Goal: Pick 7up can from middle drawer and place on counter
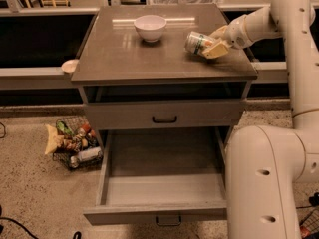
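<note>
The 7up can [196, 42], silver with a green label, lies tilted at the right side of the counter [129, 59]. My gripper [208, 43] reaches in from the right and is opening at the can's right end, with pale fingers [215, 49] above and below it. I cannot tell whether the can touches the counter. The middle drawer [164, 190] is pulled out below, and its grey floor is bare.
A white bowl [150, 27] stands at the back middle of the counter. A shut drawer front with a dark handle [164, 119] sits above the open one. A wire basket [75, 146] of items lies on the floor at the left. My arm's body [264, 178] fills the lower right.
</note>
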